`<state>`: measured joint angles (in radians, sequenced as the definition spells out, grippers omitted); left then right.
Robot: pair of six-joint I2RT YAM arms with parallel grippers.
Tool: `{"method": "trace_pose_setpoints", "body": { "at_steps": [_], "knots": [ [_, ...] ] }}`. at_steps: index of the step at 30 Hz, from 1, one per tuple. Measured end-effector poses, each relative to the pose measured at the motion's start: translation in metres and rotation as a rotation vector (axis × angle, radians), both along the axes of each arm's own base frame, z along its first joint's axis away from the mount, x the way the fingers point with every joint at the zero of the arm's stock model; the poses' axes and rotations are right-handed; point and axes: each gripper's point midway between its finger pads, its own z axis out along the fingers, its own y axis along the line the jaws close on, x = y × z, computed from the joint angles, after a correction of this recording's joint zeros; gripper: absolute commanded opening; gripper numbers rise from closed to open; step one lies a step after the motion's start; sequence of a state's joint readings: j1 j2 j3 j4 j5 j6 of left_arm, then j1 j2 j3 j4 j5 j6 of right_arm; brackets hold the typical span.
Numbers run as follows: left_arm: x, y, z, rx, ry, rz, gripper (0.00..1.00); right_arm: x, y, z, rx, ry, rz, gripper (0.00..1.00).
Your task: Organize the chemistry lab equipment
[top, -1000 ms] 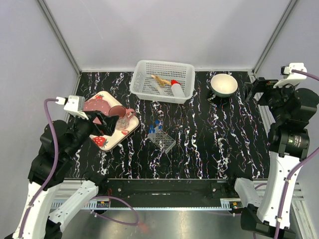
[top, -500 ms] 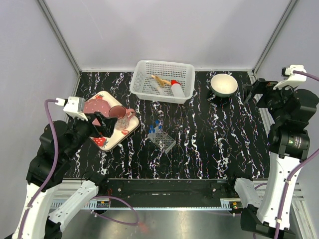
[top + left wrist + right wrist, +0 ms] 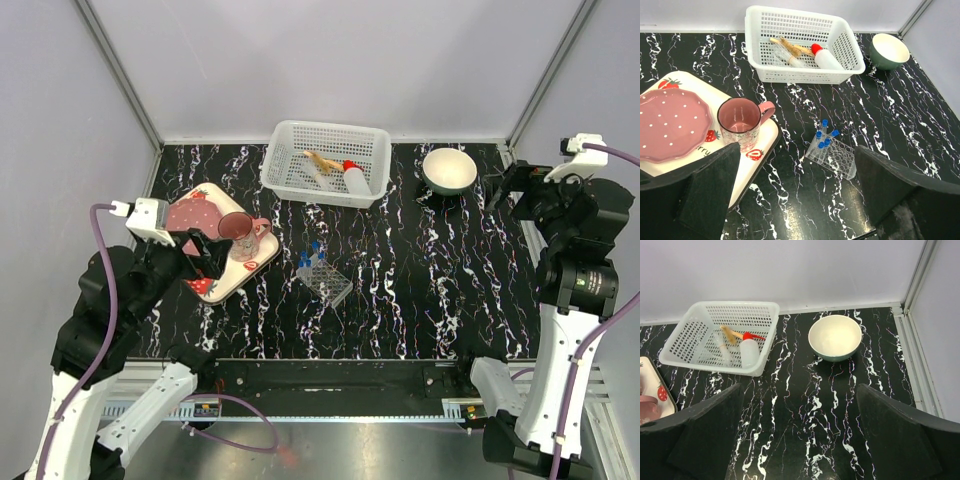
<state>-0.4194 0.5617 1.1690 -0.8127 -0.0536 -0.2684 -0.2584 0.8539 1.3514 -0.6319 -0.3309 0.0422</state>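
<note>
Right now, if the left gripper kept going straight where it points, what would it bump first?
Probably the back wall, behind the white basket. Depth is hard to judge, but the left gripper should pass above the rack.

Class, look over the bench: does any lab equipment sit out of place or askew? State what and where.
The tube rack, holding blue-capped tubes, sits alone on the table, turned diagonally to its edges. The red-capped bottle and wooden sticks lie in the white basket.
</note>
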Motion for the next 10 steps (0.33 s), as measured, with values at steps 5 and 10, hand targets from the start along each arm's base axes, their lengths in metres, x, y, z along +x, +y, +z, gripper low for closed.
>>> {"method": "trace_pose_setpoints", "body": {
  "at_steps": [5, 10],
  "knots": [
    [-0.0027, 0.0033, 0.0013, 0.004, -0.016, 0.007, 0.99, 0.001, -0.0001, -0.0016, 0.006, 0.006, -0.001, 1.0],
    [-0.0023, 0.0034, 0.0008, 0.007, -0.016, 0.007, 0.99, 0.0014, -0.0002, -0.0055, 0.009, 0.014, -0.001, 1.0]
  ]
}}
